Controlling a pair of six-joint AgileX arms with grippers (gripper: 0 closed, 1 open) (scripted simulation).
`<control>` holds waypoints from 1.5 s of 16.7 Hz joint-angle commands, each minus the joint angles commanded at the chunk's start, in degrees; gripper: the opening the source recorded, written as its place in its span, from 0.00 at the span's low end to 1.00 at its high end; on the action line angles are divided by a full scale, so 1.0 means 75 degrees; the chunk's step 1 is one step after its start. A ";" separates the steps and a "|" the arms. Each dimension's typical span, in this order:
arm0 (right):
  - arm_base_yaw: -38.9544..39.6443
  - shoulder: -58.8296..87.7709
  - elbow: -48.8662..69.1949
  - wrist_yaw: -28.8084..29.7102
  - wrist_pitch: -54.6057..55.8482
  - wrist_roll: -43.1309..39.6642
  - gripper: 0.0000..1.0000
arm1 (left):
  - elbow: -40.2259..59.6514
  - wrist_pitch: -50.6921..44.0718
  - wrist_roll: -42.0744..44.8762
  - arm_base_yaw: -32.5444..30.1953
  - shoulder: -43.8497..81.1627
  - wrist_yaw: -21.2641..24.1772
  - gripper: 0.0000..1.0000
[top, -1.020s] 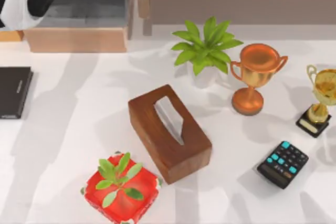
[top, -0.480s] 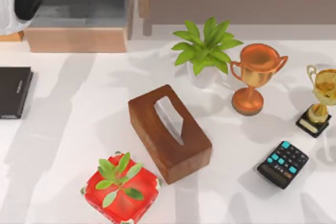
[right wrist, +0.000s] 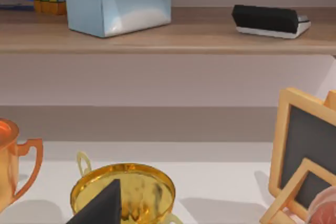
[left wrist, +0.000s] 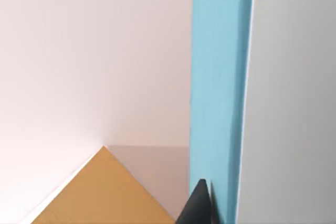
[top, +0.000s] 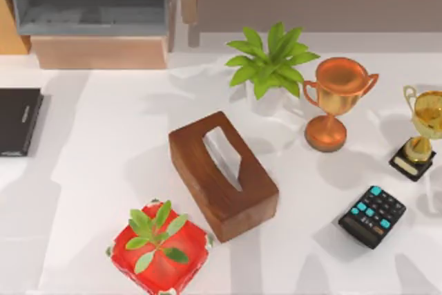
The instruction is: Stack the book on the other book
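A white worktop [top: 103, 170] stood before a wooden shelf, with shadows lying across it. The other book [top: 18, 121], flat and black, lay at the left edge of the worktop in the top view, partly cut by the frame. The left wrist view showed a tall teal-blue surface [left wrist: 218, 93] close to the camera, likely the cover of the book, with a dark finger tip [left wrist: 198, 205] of the left arm touching it at its lower end; whether the fingers were gripping it I cannot tell. Beside it there was a pale wall and an ochre wooden corner [left wrist: 100, 192]. Near the middle of the worktop lay a brown wooden tissue box [top: 222, 174], and just beside it, toward the near edge, a red pot with a small plant [top: 159, 248]. Behind the tissue box stood a green plant in a white pot [top: 271, 65], then a copper trophy [top: 338, 100], and a gold trophy [top: 420, 132] at the right edge. A small black calculator with teal keys [top: 372, 215] lay near the gold trophy. The right wrist view looked over the gold cup, with one dark finger [right wrist: 100, 205] of the right arm in front of it; its state I cannot tell. On the shelf behind stood a pale blue tissue box [right wrist: 118, 4].
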 joint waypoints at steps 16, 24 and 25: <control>0.0000 0.0000 0.0000 0.0000 0.0000 0.0000 1.00 | -0.3393 -0.1806 0.8104 0.3534 0.1135 0.1475 0.00; 0.0000 0.0000 0.0000 0.0000 0.0000 0.0000 1.00 | -0.3299 -0.1725 0.8075 0.3478 0.1296 0.1432 0.00; 0.0000 0.0000 0.0000 0.0000 0.0000 0.0000 1.00 | -0.3294 -0.1720 0.8072 0.3477 0.1307 0.1429 0.00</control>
